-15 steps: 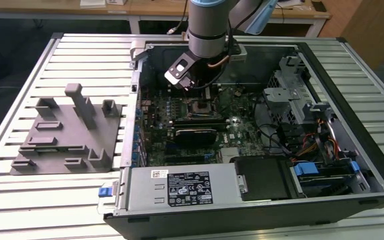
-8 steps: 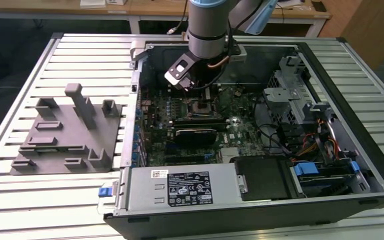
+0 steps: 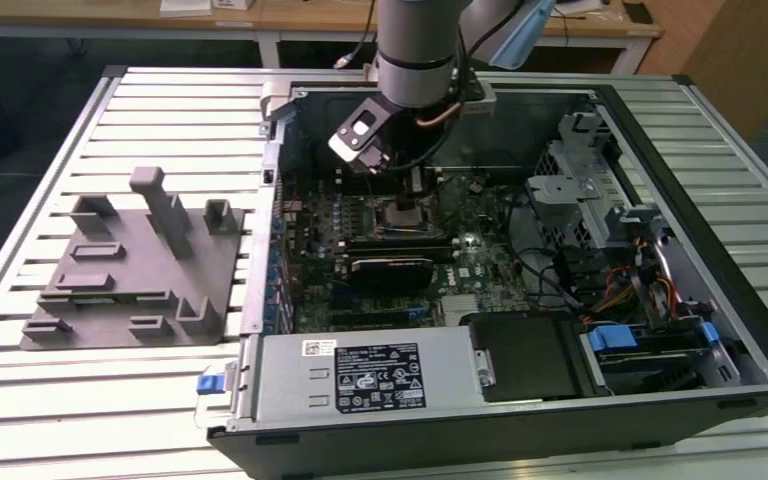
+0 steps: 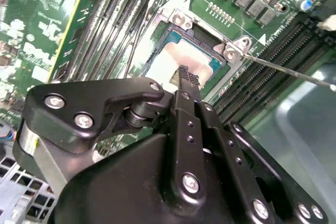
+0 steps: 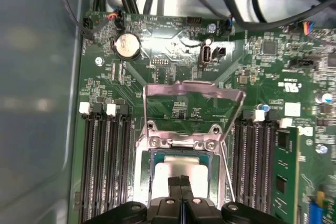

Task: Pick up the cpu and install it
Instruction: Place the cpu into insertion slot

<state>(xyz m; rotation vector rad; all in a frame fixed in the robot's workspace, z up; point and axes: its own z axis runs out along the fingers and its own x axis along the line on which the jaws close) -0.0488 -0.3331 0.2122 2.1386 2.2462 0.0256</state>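
In the exterior view the claw [image 3: 408,196] reaches down into the open computer case [image 3: 491,445], right above the socket [image 3: 408,216]. In the second wrist view the cpu [image 4: 167,62] lies flat inside the socket, directly under the fingertips [image 4: 188,80]. In the first wrist view the fingers are pressed together, gripping nothing, over the seated cpu. The socket's metal flap [image 5: 194,90] stands raised.

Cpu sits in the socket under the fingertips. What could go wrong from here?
The shut gripper sits over the cpu in the open socket; pressing or sliding could shift it or harm the socket. The raised load plate and its lever stand close by; the gripper may catch them.
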